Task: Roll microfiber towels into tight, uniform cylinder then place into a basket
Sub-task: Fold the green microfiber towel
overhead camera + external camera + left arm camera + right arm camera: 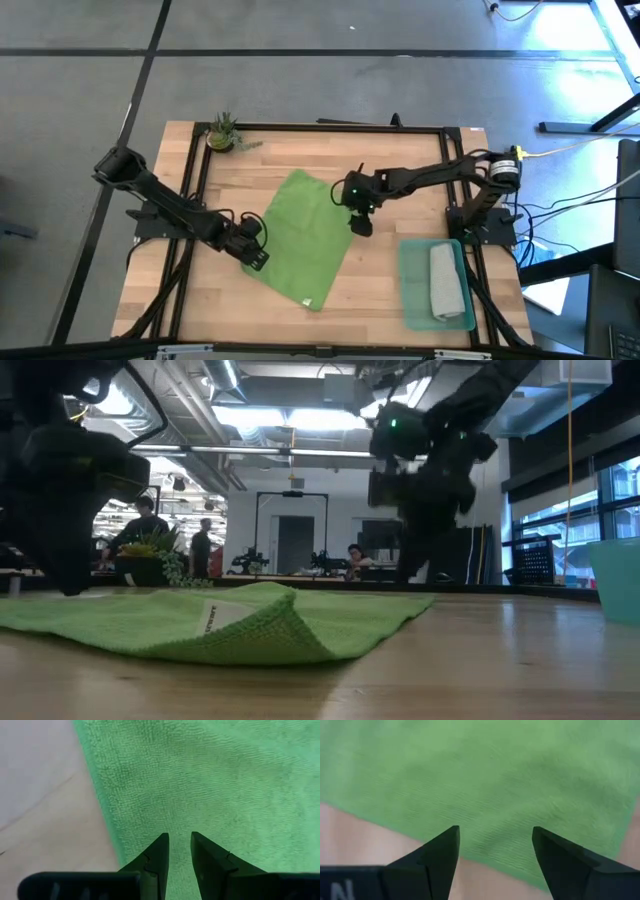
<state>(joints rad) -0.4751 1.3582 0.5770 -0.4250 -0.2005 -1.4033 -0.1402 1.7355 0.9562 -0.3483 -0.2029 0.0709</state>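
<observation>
Green towel flat on desk, between both end effectors. Left end effector over towel's edge, fingers slightly parted, gripping nothing. Right end effector over opposite edge, fingers spread wide, empty. Grey towel rolled, already in basket, well off to right end effector's side. Green cloth likely light, soft, limp; will bunch if dragged. Best pinched at edge or corner, both sides together, for even roll.
</observation>
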